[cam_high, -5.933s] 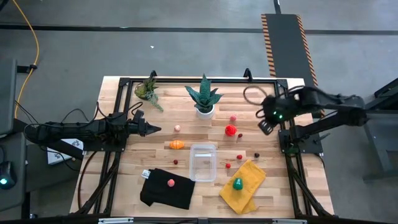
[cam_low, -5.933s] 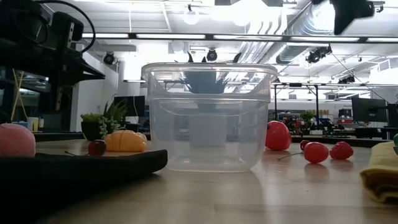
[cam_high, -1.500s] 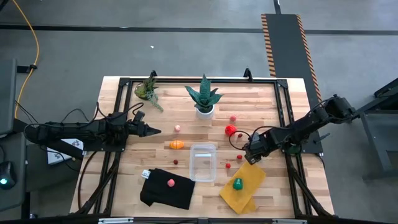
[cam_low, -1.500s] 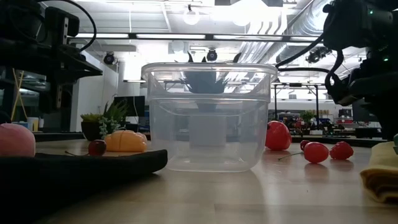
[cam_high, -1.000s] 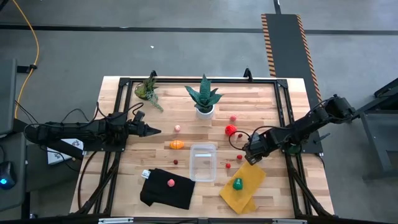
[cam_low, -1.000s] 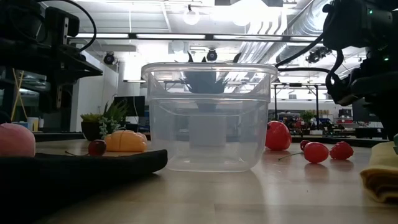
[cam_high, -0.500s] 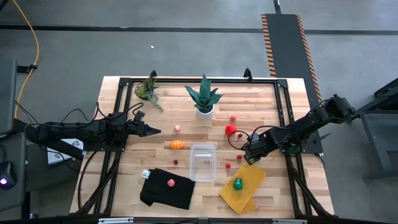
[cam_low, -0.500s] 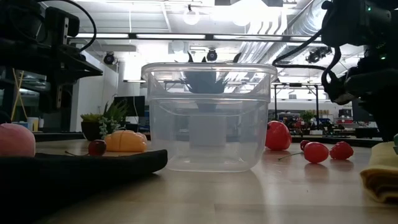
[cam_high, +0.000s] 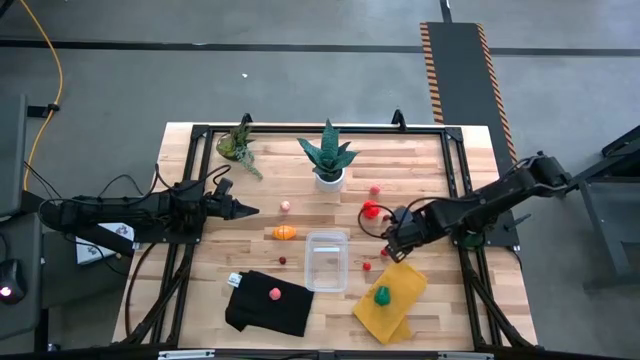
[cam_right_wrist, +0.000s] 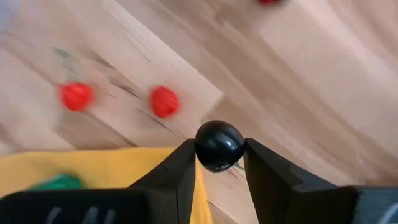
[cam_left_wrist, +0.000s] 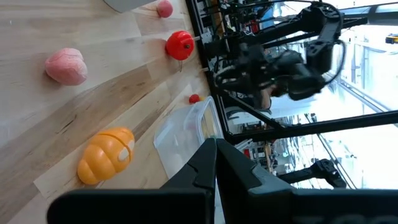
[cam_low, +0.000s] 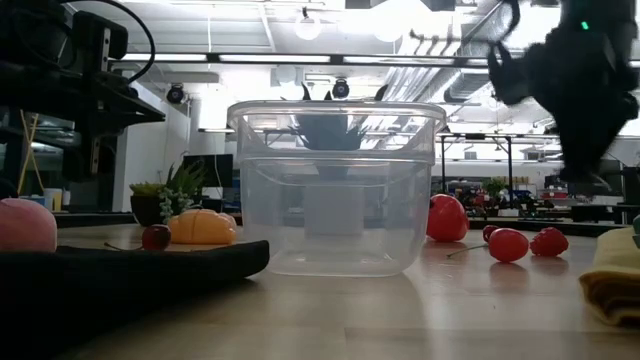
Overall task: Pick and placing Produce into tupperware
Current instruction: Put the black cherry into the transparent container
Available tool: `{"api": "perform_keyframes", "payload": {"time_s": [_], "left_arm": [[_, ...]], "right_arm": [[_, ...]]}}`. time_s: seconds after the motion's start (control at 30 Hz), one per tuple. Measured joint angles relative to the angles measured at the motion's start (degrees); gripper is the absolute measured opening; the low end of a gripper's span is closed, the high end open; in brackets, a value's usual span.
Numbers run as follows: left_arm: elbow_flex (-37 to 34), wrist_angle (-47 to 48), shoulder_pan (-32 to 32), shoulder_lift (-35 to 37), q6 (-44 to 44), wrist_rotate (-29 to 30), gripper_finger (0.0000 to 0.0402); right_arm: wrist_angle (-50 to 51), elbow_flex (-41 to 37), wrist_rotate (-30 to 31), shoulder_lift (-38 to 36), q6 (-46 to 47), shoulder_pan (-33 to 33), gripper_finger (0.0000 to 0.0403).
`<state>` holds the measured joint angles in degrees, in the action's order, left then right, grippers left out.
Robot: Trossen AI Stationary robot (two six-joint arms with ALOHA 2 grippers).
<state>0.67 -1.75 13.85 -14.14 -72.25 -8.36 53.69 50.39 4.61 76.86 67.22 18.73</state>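
The clear tupperware (cam_high: 327, 261) (cam_low: 337, 190) stands open on the wood table, mid-near. Toy produce lies around it: an orange piece (cam_high: 285, 232), a pink one (cam_high: 285, 206), a red one (cam_high: 371, 209), small red ones (cam_high: 367, 266), a pink one on the black cloth (cam_high: 275, 293) and a green one on the yellow cloth (cam_high: 382, 295). My right gripper (cam_high: 388, 241) (cam_right_wrist: 217, 149) is just right of the tupperware, above the table, shut on a small dark round piece (cam_right_wrist: 218, 144). My left gripper (cam_high: 252, 209) (cam_left_wrist: 214, 149) waits shut at the table's left, pointing toward the pink piece. My right gripper pinches the small dark round piece (cam_right_wrist: 218, 144) between its two fingertips (cam_right_wrist: 180, 163), one on each side of the ball. The fingers point down at the table from above. The piece is lifted clear of the wood, over the yellow cloth's far edge (cam_right_wrist: 124, 155).
Two potted green plants (cam_high: 328, 158) (cam_high: 238, 145) stand at the far edge. The black cloth (cam_high: 268, 303) lies near-left and the yellow cloth (cam_high: 392, 298) near-right of the tupperware. Two small red pieces (cam_right_wrist: 164, 101) (cam_right_wrist: 76, 96) lie under the right gripper. A dark metal frame rims the table.
My right gripper has come down toward the table and moved a little toward the table's left and near side, toward the tupperware, and now holds the dark round piece. The left arm has kept still.
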Motion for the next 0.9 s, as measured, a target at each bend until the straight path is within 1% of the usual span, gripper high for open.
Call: {"api": "perform_keyframes", "payload": {"time_s": [0.13,0.27,0.47,0.53,0.67,0.8,0.9], "left_arm": [[0.0,0.0,0.0,0.0,0.0,0.0,0.0001],[0.0,0.0,0.0,0.0,0.0,0.0,0.0001],[0.0,0.0,0.0,0.0,0.0,0.0,0.0001],[0.0,0.0,0.0,0.0,0.0,0.0,0.0001],[0.0,0.0,0.0,0.0,0.0,0.0,0.0001],[0.0,0.0,0.0,0.0,0.2,0.0,0.0001],[0.0,0.0,0.0,0.0,1.4,0.0,0.0001]], "right_arm": [[0.6,4.9,3.2,0.0,-3.2,-0.5,0.0110],[-0.7,9.0,4.0,0.0,-8.1,-1.9,0.0110],[-6.8,12.7,3.9,0.0,-15.5,-4.1,0.0110],[-9.9,13.0,2.7,0.0,-17.6,-4.8,0.0110],[-16.8,13.0,-2.0,0.0,-21.0,-6.0,0.0110],[-21.5,13.0,-5.5,0.0,-22.4,-6.7,0.0110],[-25.0,13.0,-6.8,0.2,-23.1,-6.7,0.0110]]}}
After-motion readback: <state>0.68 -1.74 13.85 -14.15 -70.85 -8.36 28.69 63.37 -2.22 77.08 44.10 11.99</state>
